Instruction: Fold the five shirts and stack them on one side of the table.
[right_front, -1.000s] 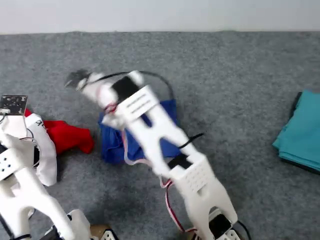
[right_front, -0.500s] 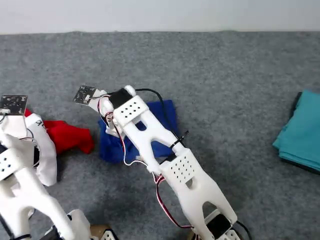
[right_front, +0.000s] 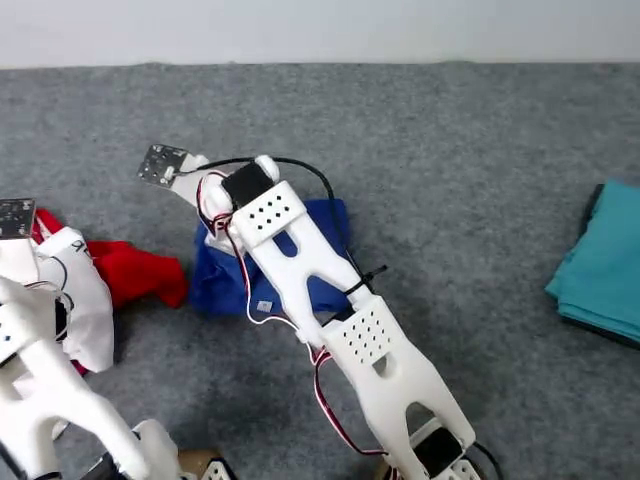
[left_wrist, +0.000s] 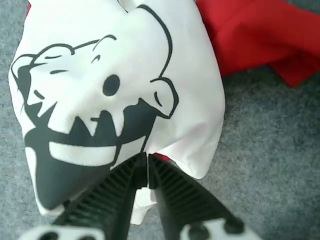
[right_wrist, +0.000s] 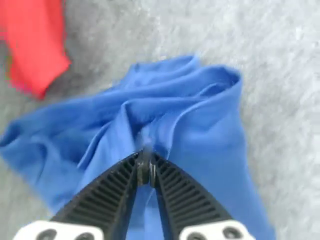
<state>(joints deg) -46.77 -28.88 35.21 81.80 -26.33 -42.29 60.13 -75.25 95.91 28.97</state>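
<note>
A crumpled blue shirt (right_front: 228, 287) lies mid-table under the right arm (right_front: 300, 265). My right gripper (right_wrist: 145, 166) is shut on a raised fold of the blue shirt (right_wrist: 200, 125). At the left edge lies a white shirt (right_front: 88, 290) with a black print, partly over a red shirt (right_front: 140, 272). My left gripper (left_wrist: 148, 164) is shut on the lower edge of the white shirt (left_wrist: 110, 85), and the red shirt (left_wrist: 250, 30) spreads beyond it. A stack of a folded teal shirt on a black one sits at the right edge.
Grey carpet-like table surface (right_front: 470, 150) stretches open across the back and between the blue shirt and the stack. The left arm's body (right_front: 45, 390) fills the lower left corner. A pale wall runs along the far edge.
The right arm swung its wrist over the blue shirt and drew the cloth slightly left and forward. The left arm has shifted a little left with the white shirt.
</note>
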